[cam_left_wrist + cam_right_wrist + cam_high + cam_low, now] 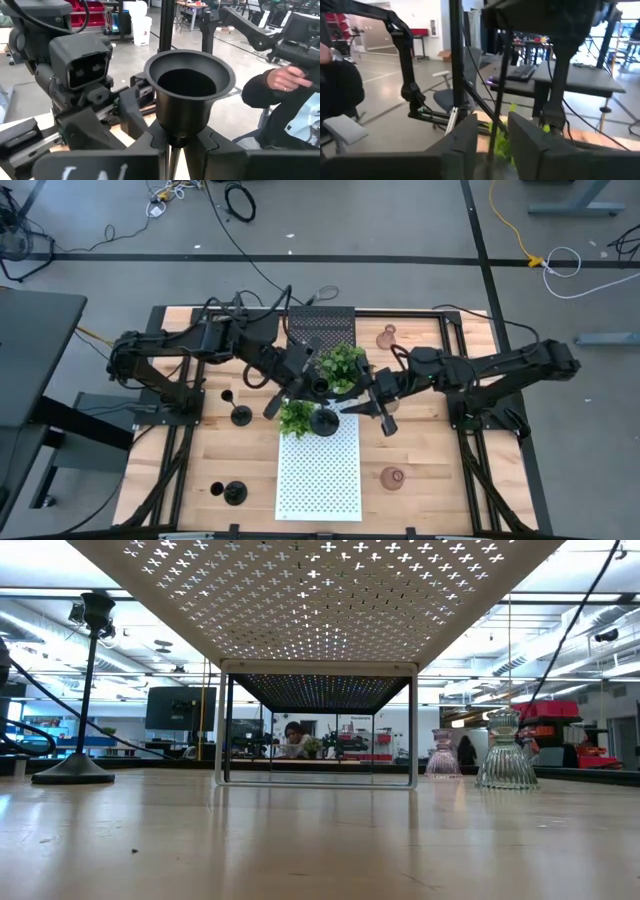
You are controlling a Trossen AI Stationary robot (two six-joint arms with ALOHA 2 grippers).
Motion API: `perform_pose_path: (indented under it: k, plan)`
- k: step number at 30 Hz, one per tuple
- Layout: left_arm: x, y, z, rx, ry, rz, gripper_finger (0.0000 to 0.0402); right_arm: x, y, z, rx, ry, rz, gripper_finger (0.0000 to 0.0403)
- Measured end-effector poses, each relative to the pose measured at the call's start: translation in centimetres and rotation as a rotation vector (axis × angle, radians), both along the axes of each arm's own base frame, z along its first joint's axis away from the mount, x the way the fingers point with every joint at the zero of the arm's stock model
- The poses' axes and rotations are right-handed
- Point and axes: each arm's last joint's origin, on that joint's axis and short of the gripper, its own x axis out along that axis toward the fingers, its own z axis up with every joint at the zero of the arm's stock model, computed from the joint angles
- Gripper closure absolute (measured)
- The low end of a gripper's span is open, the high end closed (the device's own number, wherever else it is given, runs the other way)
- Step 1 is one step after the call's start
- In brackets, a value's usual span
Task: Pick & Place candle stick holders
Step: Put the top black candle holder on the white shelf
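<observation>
My left gripper [312, 388] [175, 142] is over the table's middle, shut on a tall black candle stick holder [189, 90] with a wide cup and a thin stem. Its round base [323, 421] shows over the white perforated rack [318, 470]. My right gripper [352, 408] [492, 135] is open close beside it on the right. A thin dark rod shows in the gap between its fingers, with green leaves beyond. Two more black holders [241, 416] [235, 492] stand on the table at left. Three glass holders [388, 335] [392, 477] stand at right. My left gripper pinches the holder's thin stem right under the cup [174, 149] between its two fingers. The fingers lie level and come from the table's left, across the stem. The holder stands upright in the hold. Whether its base rests on the white rack I cannot tell.
Two small leafy plants [340, 365] [297, 417] crowd the rack around the held holder. A black perforated rack [320, 330] sits at the far edge. A person's hand [285, 80] shows beyond the table. In the low view a black holder [72, 772] and glass holders [507, 752] flank the rack's legs.
</observation>
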Motion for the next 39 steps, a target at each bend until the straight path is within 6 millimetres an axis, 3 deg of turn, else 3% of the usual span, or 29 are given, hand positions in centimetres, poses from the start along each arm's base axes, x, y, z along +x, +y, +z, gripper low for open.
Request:
perform_pose_path:
  k: [8, 31, 35, 39]
  plan:
    - [0.1, 0.0, 0.0, 0.003, -0.003, 0.000, 0.0370, 0.6, 0.9, 0.7, -0.021, -0.083, 0.057, 0.0251]
    - [0.2, 0.0, -0.1, 0.017, -0.006, -0.003, 0.0369, 4.1, 1.3, -0.8, -0.028, -0.157, -0.009, 0.0253]
    - [0.2, 0.0, -0.2, 0.016, -0.004, -0.003, 0.0369, 4.8, 1.4, -0.7, -0.027, -0.169, -0.009, 0.0291]
    - [0.2, 0.0, -0.1, 0.017, -0.006, -0.006, 0.0369, 4.9, 1.4, -0.5, -0.042, -0.156, -0.018, 0.0376]
